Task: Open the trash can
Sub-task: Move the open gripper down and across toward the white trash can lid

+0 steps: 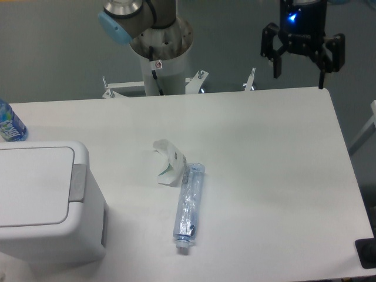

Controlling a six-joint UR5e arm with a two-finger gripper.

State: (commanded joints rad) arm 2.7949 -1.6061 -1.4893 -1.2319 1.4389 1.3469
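Note:
The trash can [44,205] is a large boxy white bin at the front left of the table. Its flat white lid [32,185] is shut, and the grey push-tab [79,183] sits at the lid's right edge. My gripper [299,73] hangs at the far right, above the table's back edge, far from the can. Its black fingers [277,59] are spread apart and hold nothing.
A crumpled white wrapper [169,163] and a clear empty plastic bottle [190,207] lie mid-table, right of the can. A blue-labelled bottle [9,123] stands at the left edge. The arm's base [161,61] stands behind the table [276,176]. A black object [367,252] sits at the front right corner.

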